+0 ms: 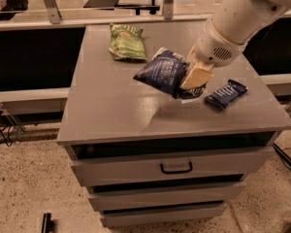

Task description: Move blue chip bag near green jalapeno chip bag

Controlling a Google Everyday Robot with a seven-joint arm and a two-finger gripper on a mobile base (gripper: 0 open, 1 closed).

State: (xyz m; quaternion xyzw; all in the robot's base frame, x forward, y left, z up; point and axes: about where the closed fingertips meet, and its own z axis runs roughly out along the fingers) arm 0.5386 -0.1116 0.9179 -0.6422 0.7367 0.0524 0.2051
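The grey tabletop carries everything; the white arm comes in from 2 o'clock. The blue chip bag is near the centre and seems raised a little, with a shadow under it. The green jalapeno chip bag lies at 11 o'clock from it, near but apart; a small dark-blue packet lies at 4 o'clock. The pincer is pinching the blue bag at its 3 o'clock end. I judge the bag light, soft and slippery foil, with fragile chips inside; an end seam is the best hold, because squeezing the middle may crush them.
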